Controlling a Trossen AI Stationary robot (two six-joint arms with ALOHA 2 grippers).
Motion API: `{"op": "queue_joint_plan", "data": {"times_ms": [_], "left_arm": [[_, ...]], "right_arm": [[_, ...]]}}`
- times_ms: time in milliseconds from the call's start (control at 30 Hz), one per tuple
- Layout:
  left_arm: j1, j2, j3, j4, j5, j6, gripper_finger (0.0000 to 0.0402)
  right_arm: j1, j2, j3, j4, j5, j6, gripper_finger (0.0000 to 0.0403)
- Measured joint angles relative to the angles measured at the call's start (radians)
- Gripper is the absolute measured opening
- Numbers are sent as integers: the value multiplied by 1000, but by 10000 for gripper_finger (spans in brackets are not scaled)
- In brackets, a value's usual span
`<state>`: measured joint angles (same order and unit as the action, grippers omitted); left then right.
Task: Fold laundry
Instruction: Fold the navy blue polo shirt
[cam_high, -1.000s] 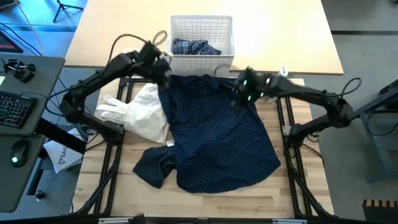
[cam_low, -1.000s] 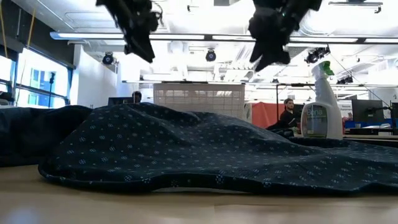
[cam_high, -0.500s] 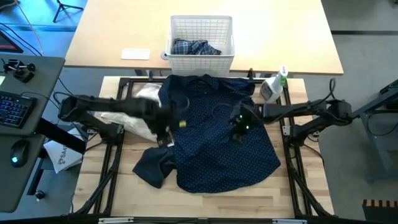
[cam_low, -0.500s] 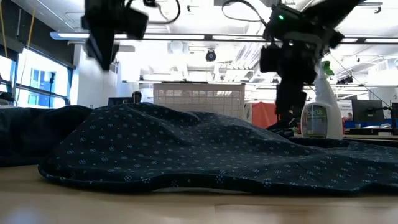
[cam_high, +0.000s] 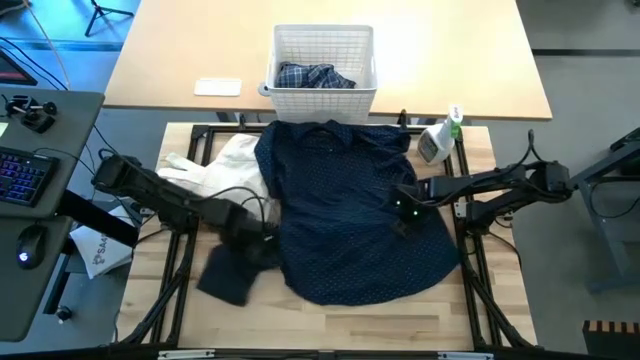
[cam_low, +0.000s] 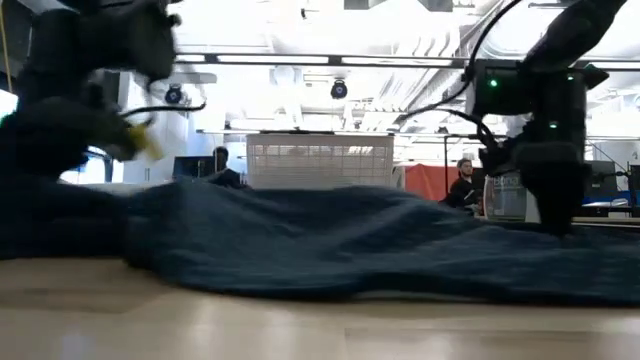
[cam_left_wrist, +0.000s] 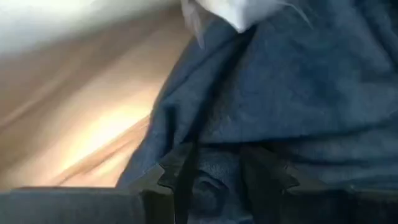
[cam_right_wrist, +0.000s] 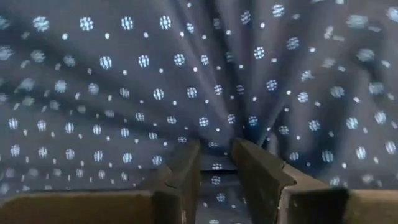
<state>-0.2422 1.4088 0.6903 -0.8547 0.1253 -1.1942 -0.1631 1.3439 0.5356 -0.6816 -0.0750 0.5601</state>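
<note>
White basket (cam_high: 322, 95) holds plaid shirt (cam_high: 314, 76); right gripper closes on navy shirt (cam_high: 350, 210).

Bright ceiling strip lights (cam_low: 330, 58), grey floor (cam_high: 590, 110), desk keyboard (cam_high: 22, 178)

1. We see a pale wooden surface (cam_high: 330, 320) carrying the laundry.
2. On it a navy dotted shirt (cam_high: 350, 215) lies spread across the middle.
3. Beside it, on the left arm's side, we see a cream cloth (cam_high: 225, 180) and a dark piece (cam_high: 235, 270).
4. A spray bottle (cam_high: 438, 138) lies near the shirt's far corner.
5. A white basket (cam_high: 322, 50) stands on the farther tabletop.
</note>
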Motion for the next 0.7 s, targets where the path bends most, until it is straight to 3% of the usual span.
{"op": "queue_joint_plan", "data": {"times_ms": [133, 267, 367, 433, 700], "left_arm": [[-17, -20, 76, -290, 0, 3, 110], [-17, -45, 189, -302, -4, 33, 110], [-16, -41, 264, -195, -23, 41, 110], [-16, -39, 282, -37, -42, 69, 110], [11, 114, 249, 400, -135, 166, 123]], "right_arm": [[2, -53, 12, -77, 61, 17, 90], [1, -143, 38, -102, 79, 35, 89], [1, -220, 75, -168, 76, 35, 89], [1, -275, 106, -180, 79, 25, 89], [1, -435, 160, -113, 86, 43, 89]]}}
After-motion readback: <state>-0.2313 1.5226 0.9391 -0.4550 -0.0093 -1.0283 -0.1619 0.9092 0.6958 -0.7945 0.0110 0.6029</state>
